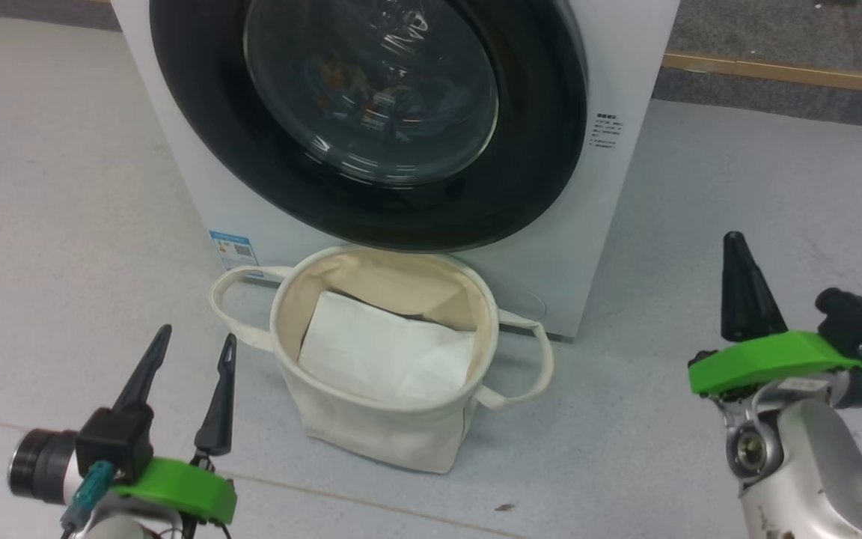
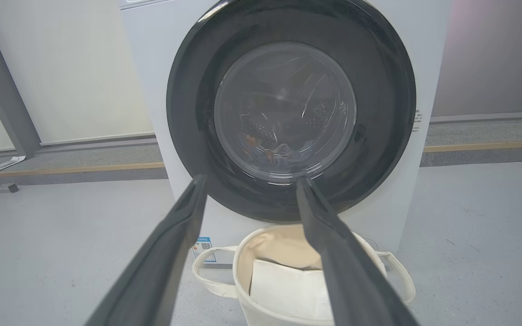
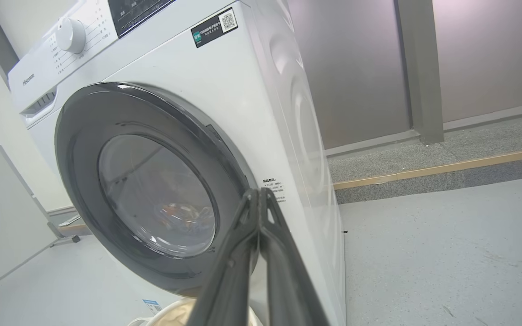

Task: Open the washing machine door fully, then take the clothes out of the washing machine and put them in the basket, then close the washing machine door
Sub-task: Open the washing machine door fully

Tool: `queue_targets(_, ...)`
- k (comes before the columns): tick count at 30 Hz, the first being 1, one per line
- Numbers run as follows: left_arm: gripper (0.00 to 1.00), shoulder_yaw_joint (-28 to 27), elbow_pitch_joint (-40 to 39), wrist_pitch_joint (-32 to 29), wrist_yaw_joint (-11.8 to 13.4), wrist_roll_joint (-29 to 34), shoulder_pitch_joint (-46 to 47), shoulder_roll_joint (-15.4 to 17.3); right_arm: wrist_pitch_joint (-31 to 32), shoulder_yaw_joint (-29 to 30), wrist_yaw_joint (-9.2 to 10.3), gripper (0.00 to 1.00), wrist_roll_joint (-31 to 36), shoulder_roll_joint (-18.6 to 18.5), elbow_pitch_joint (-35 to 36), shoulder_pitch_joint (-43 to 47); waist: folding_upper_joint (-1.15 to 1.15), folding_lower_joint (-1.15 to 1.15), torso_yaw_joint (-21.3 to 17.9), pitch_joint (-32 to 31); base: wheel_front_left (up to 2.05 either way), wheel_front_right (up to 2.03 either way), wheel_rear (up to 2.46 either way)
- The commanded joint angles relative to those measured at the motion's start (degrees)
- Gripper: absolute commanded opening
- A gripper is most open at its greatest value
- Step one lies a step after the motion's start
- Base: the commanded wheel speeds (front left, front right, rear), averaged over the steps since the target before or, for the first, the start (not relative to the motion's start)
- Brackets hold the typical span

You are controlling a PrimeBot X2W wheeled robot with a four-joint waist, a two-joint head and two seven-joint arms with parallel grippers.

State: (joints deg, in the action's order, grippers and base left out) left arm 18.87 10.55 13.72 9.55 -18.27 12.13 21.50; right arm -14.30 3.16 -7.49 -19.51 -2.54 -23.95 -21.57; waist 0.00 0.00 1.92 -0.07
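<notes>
**Door shut, washing not yet out**

From where I stand, nothing of the job looks done. The washing machine door (image 1: 199, 112) sits flat against the front of the washing machine (image 1: 625, 60), so opening it comes first, then emptying the drum, then closing up again.

The clothes (image 1: 349, 90) are inside the drum. Through the glass I can make out blurred patches of orange and blue low down, but I cannot tell one garment from another.

The basket (image 1: 371, 427) stands on the floor (image 1: 64, 187) just in front of the machine, under the door's lower edge. It holds one folded white sheet (image 1: 386, 352) lying tilted against its inner wall, and none of the washing.

The left gripper (image 1: 197, 334) hangs to the left of the basket, its fingers spread wide and empty. The right gripper (image 1: 736, 247) is off to the right of the machine, its fingers pressed together on nothing and pointing towards the door's right edge, clear of it.
</notes>
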Motion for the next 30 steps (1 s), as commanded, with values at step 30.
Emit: queue_targets(30,1.0,-3.7,1.3,1.3,-4.6,0.4,8.3,-3.9,23.6,-4.8,0.0,0.0,-37.1,-12.5,-15.8,-35.2,0.0,0.0,6.6,15.0,0.0,0.0,0.0)
